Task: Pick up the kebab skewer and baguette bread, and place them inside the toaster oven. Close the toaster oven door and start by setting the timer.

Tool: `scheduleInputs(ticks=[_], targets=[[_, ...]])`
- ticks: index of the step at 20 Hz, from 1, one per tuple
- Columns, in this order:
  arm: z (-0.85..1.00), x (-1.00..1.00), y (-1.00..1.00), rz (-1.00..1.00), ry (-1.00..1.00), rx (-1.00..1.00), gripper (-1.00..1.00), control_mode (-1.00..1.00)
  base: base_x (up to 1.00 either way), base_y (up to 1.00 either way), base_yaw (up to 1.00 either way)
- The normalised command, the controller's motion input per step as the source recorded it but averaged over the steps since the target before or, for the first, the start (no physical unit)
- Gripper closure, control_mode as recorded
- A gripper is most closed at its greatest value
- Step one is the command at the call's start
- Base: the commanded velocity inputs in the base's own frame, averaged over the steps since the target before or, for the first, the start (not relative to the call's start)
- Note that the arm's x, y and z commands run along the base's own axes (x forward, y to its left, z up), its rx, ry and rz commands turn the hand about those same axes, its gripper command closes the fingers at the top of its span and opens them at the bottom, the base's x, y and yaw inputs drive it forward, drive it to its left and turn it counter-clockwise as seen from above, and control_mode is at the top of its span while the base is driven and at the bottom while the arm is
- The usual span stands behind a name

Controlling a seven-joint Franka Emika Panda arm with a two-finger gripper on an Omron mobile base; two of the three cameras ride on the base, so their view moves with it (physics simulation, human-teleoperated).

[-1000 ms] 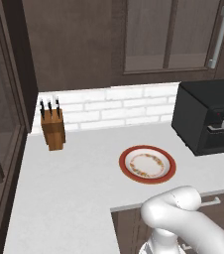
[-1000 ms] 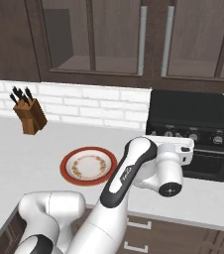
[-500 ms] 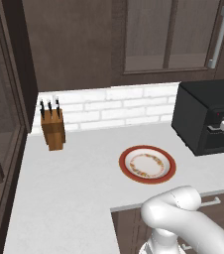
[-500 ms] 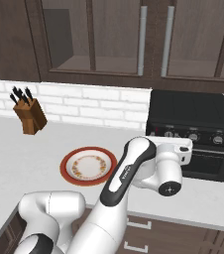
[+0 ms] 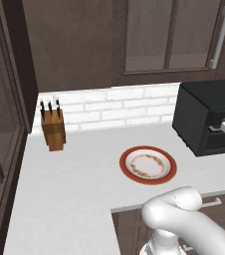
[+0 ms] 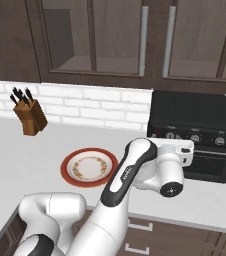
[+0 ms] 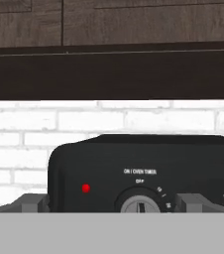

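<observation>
While the gripper (image 7: 113,203) hangs right in front of the toaster oven (image 6: 195,132), its two grey fingertips (image 7: 30,202) stand spread wide apart with nothing between them, one at 8 o'clock and one at 4 o'clock of the hand view. Between them sits the timer (image 7: 140,204), a round silver-grey dial with a dark slot, set in the matte-black control strip. Small white lettering above it reads "ON / OVEN TIMER" and "OFF"; the finer marks around the dial are too small to read. One red dot glows at 9 o'clock of the dial. From the right base view the oven is a boxy black appliance with a ribbed top, at 3 o'clock of the counter (image 5: 69,199), and three knobs show along its front strip. Its door (image 6: 210,162), dark glass, looks shut.

One round plate (image 5: 148,165) lies flat on the counter at 9 o'clock of the oven, with a red rim and a patterned ring on cream. One wooden knife block (image 5: 53,129) stands at 10 o'clock, holding several black-handled knives. White glossy brick tiles (image 5: 109,107) line the wall, and dark wood cabinets (image 6: 135,40) with glass panes and long silver bar handles hang above.
</observation>
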Motion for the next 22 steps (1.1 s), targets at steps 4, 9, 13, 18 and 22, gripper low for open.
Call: scheduleInputs(ticks=[4, 9, 13, 18, 22], targets=[[0.0, 0.03, 0.0, 0.01, 0.0, 0.0, -1.0, -1.0, 0.0, 0.0, 0.0], [-0.09, 0.0, -0.01, 0.01, 0.0, 0.0, -1.0, -1.0, 0.0, 0.0, 0.0], [-0.11, 0.07, -0.01, 0.0, 0.0, 0.0, -1.0, -1.0, 0.0, 0.0, 0.0], [-0.01, 0.15, 0.0, 0.0, 0.0, 0.0, -1.0, -1.0, 0.0, 0.0, 0.0], [0.0, 0.09, -0.1, 0.0, 0.0, 0.0, -1.0, -1.0, 0.0, 0.0, 0.0]])
